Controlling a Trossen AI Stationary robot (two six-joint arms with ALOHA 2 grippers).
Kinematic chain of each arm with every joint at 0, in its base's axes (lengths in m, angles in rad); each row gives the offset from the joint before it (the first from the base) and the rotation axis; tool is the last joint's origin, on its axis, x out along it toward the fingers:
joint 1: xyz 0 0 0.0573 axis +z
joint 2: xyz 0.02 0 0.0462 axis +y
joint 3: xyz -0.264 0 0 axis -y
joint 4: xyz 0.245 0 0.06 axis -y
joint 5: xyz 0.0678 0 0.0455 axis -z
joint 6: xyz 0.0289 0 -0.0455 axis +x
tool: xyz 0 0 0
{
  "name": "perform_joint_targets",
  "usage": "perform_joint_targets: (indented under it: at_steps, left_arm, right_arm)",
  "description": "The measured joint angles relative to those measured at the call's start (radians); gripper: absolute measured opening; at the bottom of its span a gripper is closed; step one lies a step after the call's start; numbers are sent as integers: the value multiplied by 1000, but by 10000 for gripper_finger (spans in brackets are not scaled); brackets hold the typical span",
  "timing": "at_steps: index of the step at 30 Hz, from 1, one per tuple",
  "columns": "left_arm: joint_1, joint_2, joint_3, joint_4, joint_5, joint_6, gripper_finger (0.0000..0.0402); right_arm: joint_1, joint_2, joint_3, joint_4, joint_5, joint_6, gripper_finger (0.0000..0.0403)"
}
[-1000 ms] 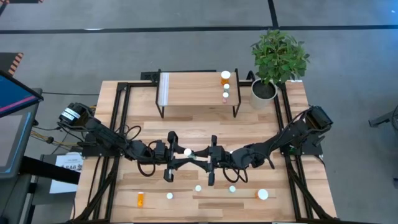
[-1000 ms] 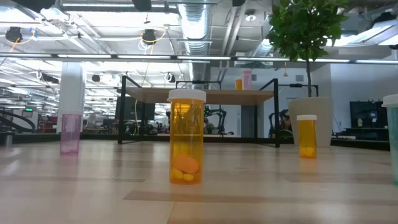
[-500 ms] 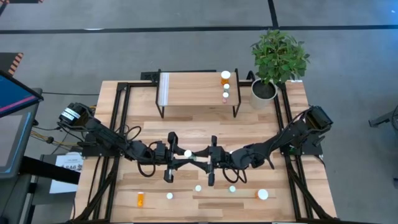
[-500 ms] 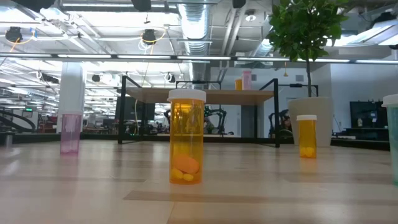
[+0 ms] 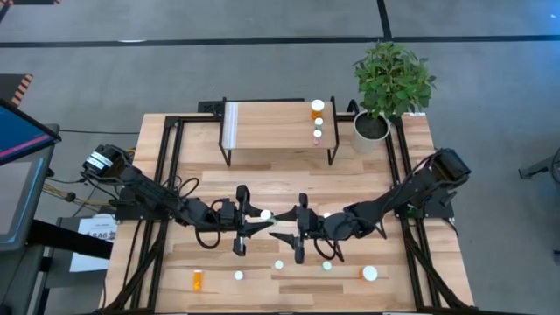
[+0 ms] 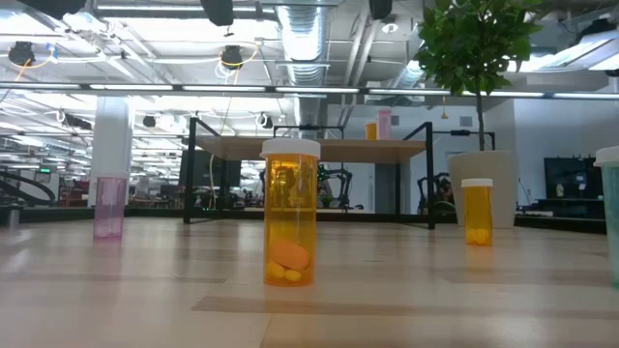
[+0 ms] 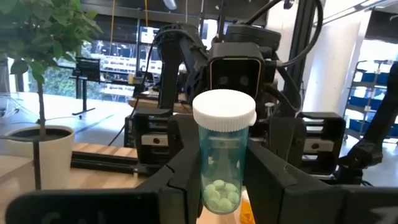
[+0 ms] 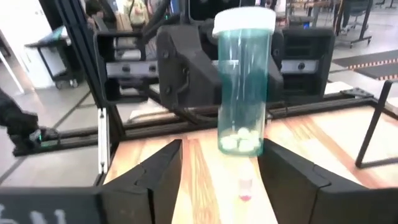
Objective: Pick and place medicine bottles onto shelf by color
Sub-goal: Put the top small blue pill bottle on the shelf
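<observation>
- Left end effector [image 5: 254, 225] is clamped on a green bottle [image 7: 222, 158], holding it upright above mid-surface, white cap up, pale pills at the bottom.
- Right end effector [image 5: 282, 236] faces it just beside, fingers [image 8: 154, 180] spread and clear of the glass; it grips nothing, so the left alone carries the bottle.
- Done so far, by my reading: three bottles [image 5: 317, 120] stand in a line at the shelf's [image 5: 271, 125] plant end, an orange one among them. The rest of the shelf is bare up to its white strip.
- Left to do: plenty. White-capped bottles [image 5: 279, 264] stand along the near surface, a bigger one [image 5: 370, 274] near the right, an orange one [image 5: 197, 280] lying on its side near the left.
- The low view adds an orange bottle [image 6: 290, 227] up close, a pink one [image 6: 109, 206] off to the side.
- In the way: the two arms crowd each other at centre; the plant pot [image 5: 371, 128] sits just beside the shelf's filled end, so that approach looks tight.
</observation>
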Motion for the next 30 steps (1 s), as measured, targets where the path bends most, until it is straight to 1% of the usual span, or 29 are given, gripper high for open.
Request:
perform_joint_targets:
  at_steps: [7,9,14,16,21,25,30]
  left_arm:
    - [0,-30,0,-62,-17,0,85]
    - [0,-46,0,-85,-21,-1,85]
    - [-3,-85,0,-210,-22,-24,85]
    - [-3,-94,0,-264,-26,-41,85]
    - [-3,-94,0,-329,-15,-87,85]
    - [-3,-94,0,-354,-3,-102,85]
    - [-3,-93,0,-365,37,-107,85]
  right_arm:
    - [6,-36,0,-70,1,17,235]
    - [6,-53,0,-129,1,34,235]
    - [7,-107,0,-209,2,87,235]
    - [12,-119,0,-204,4,88,235]
    - [29,-129,0,-202,31,76,235]
    - [24,-108,0,-172,35,71,235]
    - [9,-97,1,-152,33,53,235]
